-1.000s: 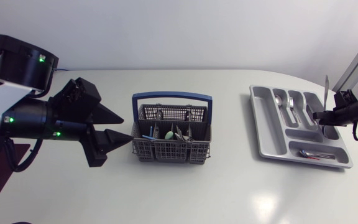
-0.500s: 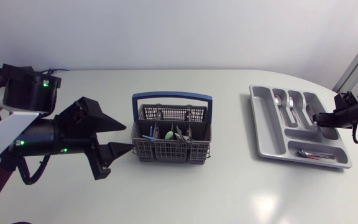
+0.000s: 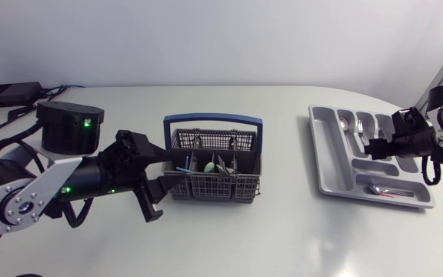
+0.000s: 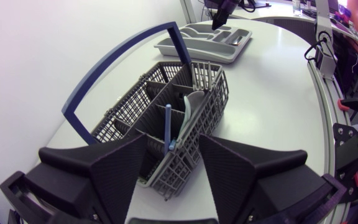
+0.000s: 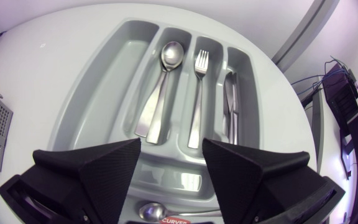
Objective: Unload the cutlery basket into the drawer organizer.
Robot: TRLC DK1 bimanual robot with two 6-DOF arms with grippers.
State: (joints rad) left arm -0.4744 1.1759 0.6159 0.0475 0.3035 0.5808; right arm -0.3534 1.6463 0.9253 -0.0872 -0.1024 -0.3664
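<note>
You have the cutlery basket (image 3: 212,165) mid-desk (image 3: 283,231), its left end between your left claw's (image 3: 162,183) spread fingers, and well to its right the drawer organizer (image 3: 323,154), under your right claw (image 3: 371,146), with spoon (image 5: 159,99), fork (image 5: 197,99) and knife (image 5: 230,109) in neighbouring slots.

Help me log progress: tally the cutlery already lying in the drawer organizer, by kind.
Spoons: at least 3
Forks: 1
Knives: 1, possibly another stacked on it
Total: at least 5, in the drawer organizer
</note>
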